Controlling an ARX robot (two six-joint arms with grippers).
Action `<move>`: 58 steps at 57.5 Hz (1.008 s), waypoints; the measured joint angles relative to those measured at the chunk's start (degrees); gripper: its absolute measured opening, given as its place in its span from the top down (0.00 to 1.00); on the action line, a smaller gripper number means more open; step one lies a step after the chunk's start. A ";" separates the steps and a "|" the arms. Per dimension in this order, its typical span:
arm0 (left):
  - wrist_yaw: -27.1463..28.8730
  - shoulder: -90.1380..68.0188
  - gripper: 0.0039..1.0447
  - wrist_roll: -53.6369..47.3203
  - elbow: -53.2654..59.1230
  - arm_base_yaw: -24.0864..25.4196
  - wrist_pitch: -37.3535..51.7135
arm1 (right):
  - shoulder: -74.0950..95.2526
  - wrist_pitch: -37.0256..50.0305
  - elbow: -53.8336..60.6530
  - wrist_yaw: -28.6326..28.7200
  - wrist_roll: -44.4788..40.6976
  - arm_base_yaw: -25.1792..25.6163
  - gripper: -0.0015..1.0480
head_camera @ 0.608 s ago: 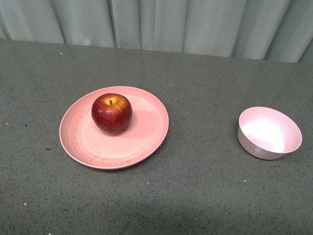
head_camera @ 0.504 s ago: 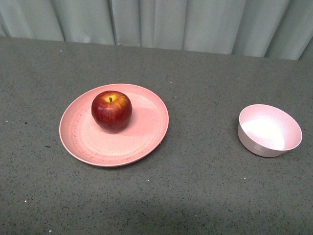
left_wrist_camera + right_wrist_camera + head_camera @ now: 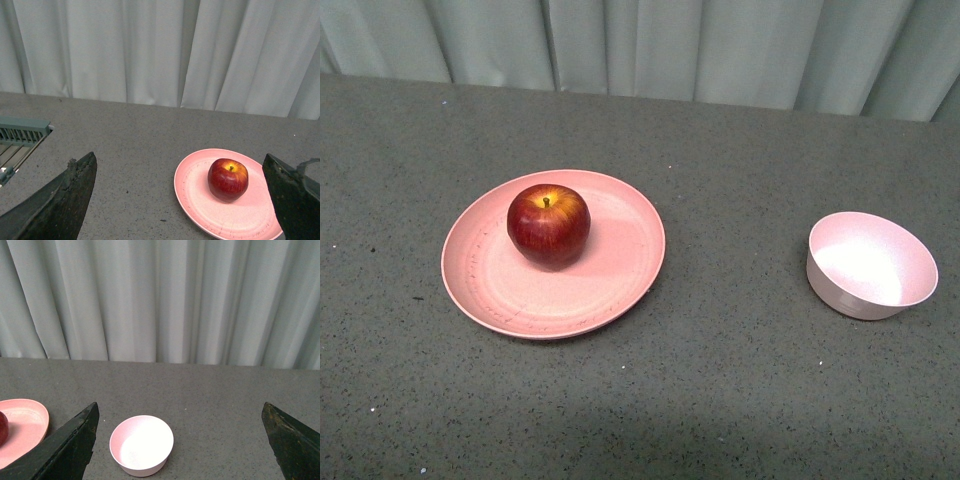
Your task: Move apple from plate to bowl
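Note:
A glossy dark-red apple (image 3: 548, 226) with a yellowish stem patch sits upright on the wide salmon-pink plate (image 3: 610, 290), left of centre on the table. The small pale pink bowl (image 3: 870, 266) stands empty well to the right. Neither arm shows in the front view. In the left wrist view my left gripper (image 3: 180, 200) hangs open, high and well short of the apple (image 3: 228, 179) and plate (image 3: 200, 200). In the right wrist view my right gripper (image 3: 180, 440) is open too, raised above and back from the bowl (image 3: 141, 445), with the plate's edge (image 3: 30, 425) off to one side.
The table is a dark grey speckled surface (image 3: 720, 380) backed by pale pleated curtains (image 3: 640, 45). A grey slatted fixture (image 3: 22, 131) shows at the table's edge in the left wrist view.
The front view has shifted slightly, so plate, apple and bowl sit a few pixels higher in the picture. They keep their places relative to each other.

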State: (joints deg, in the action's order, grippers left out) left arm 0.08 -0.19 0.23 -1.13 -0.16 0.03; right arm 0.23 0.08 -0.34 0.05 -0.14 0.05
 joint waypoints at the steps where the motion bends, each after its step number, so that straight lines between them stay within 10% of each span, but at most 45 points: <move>1: 0.00 0.00 0.06 -0.02 0.00 0.00 0.00 | 0.00 0.00 0.00 0.00 0.00 0.00 0.09; 58: 0.00 0.00 0.06 0.00 0.00 0.00 0.00 | 0.00 0.00 0.00 0.00 0.00 0.00 0.09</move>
State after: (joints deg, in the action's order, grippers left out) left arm 0.08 -0.19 0.23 -1.13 -0.16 0.03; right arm 0.23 0.08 -0.34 0.05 -0.14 0.05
